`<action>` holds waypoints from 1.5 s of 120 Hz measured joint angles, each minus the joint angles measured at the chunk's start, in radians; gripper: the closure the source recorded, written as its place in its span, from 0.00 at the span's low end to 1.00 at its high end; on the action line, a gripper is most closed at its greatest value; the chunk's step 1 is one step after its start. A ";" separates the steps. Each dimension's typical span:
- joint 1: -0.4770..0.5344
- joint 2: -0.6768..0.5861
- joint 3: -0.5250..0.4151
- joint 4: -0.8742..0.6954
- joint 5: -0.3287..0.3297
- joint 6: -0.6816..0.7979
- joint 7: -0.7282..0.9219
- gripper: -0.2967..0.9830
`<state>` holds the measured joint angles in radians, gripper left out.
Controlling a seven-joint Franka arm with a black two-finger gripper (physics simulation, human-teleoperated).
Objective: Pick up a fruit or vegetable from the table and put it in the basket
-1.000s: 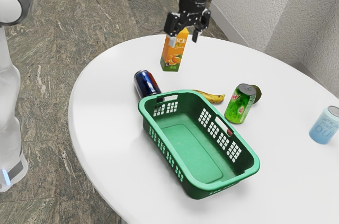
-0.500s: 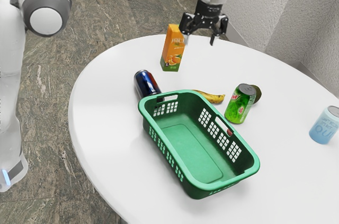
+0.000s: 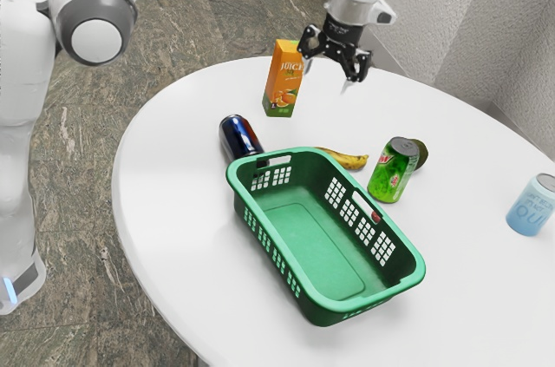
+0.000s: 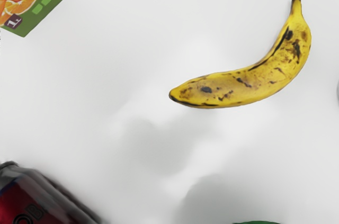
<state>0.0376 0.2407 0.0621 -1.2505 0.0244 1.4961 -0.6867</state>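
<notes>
My gripper (image 3: 328, 70) hangs open above the far part of the table in the exterior view, its fingers apart with nothing between them. The yellow banana (image 3: 349, 160) lies on the table just behind the green basket (image 3: 303, 301), whose rim hides part of it. In the wrist view the whole banana (image 4: 249, 83) shows, curved and spotted with brown. A dark round fruit (image 3: 421, 154) is partly hidden behind the green can. Something red (image 3: 375, 216) shows through the basket's handle slot.
An orange juice carton (image 3: 284, 81) stands near my gripper. A dark blue can (image 3: 238, 137) is beside the basket's far corner. The green can (image 3: 393, 172) stands near the banana, and a light blue can (image 3: 531, 206) at the exterior view's right.
My hand has moved toward the exterior view's right, away from the juice carton, and has turned. It is now slightly lower in that view. The objects on the table have stayed put.
</notes>
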 joint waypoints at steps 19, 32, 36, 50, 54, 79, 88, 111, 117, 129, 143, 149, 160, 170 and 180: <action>0.029 0.050 -0.010 0.004 0.016 0.043 0.217 0.23; 0.026 0.095 -0.012 0.004 0.019 0.086 0.349 0.23; 0.025 0.103 -0.013 0.003 0.019 0.099 0.388 0.23; 0.029 0.147 -0.014 0.004 0.021 0.155 0.513 0.23; 0.031 0.159 -0.014 0.004 0.020 0.170 0.545 0.23; 0.035 0.162 -0.023 -0.029 0.012 0.242 0.708 0.23; 0.036 0.156 -0.027 -0.069 -0.005 0.264 0.753 0.23; 0.040 0.148 -0.030 -0.129 -0.025 0.322 0.846 0.23; 0.038 0.155 -0.030 -0.123 -0.027 0.331 0.866 0.23; 0.035 0.159 -0.029 -0.119 -0.029 0.342 0.900 0.23; 0.036 0.156 -0.028 -0.116 -0.030 0.350 0.931 0.23; 0.033 0.157 -0.028 -0.115 -0.030 0.352 0.942 0.23; 0.035 0.159 -0.028 -0.114 -0.030 0.355 0.958 0.23; 0.041 0.174 -0.025 -0.115 -0.030 0.357 0.972 0.23; 0.043 0.194 -0.028 -0.108 -0.030 0.358 0.984 0.23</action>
<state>0.0801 0.4345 0.0343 -1.3583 -0.0058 1.8544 0.2976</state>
